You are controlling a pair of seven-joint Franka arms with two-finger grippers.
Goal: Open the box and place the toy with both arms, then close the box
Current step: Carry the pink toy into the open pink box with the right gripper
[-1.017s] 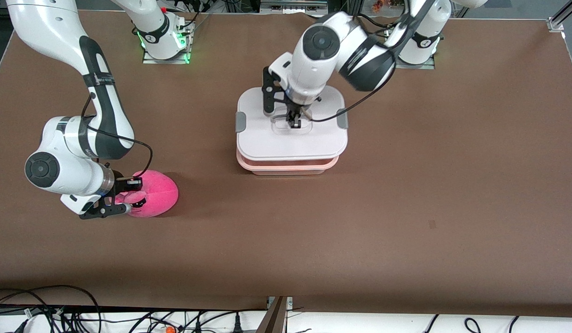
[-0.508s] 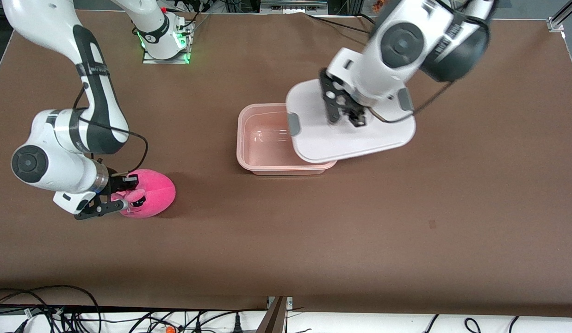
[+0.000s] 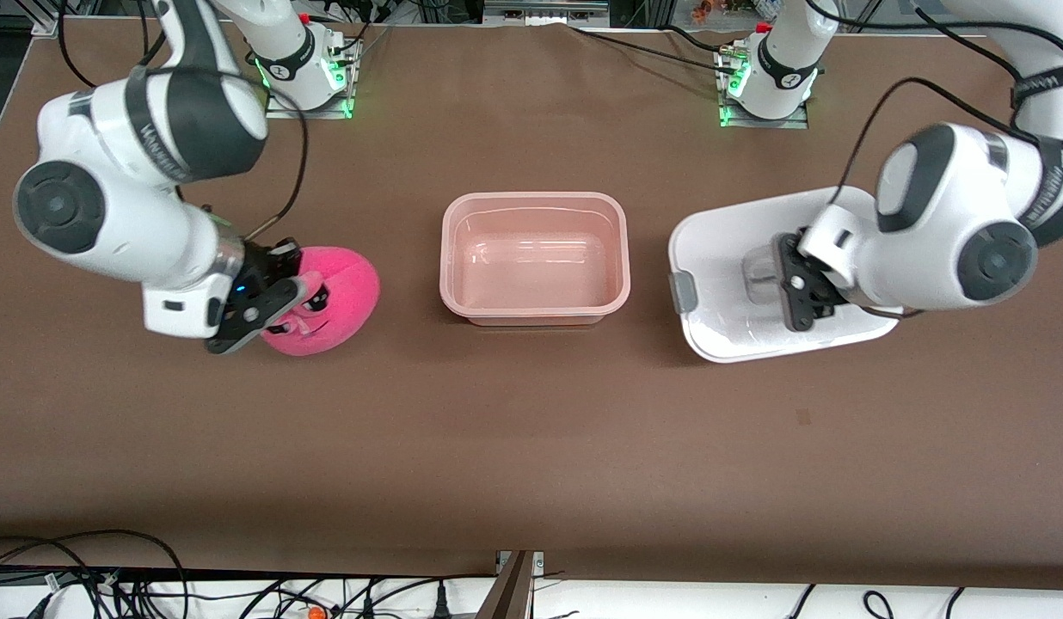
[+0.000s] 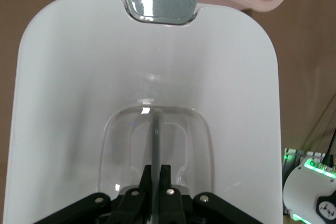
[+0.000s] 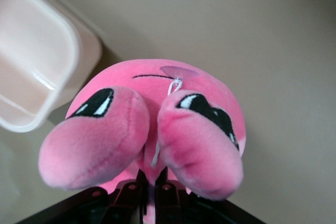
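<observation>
Left gripper (image 3: 802, 297) pinches the lid (image 3: 721, 258) handle; right gripper (image 3: 269, 297) pinches the toy (image 3: 342, 292), whose suction cup (image 5: 178, 72) shows only in the right wrist view; box (image 3: 534, 314) open.

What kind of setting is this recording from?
Most likely a robotics lab bench: two white arms bolted to a brown-covered table, loose cables along its edge, and only a box and toy as props.

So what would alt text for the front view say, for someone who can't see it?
An open, empty pinkish box sits mid-table between two robot arms. The right gripper holds a hot-pink plush toy up beside it, while the left gripper holds the white lid by its handle toward the left arm's end.
</observation>
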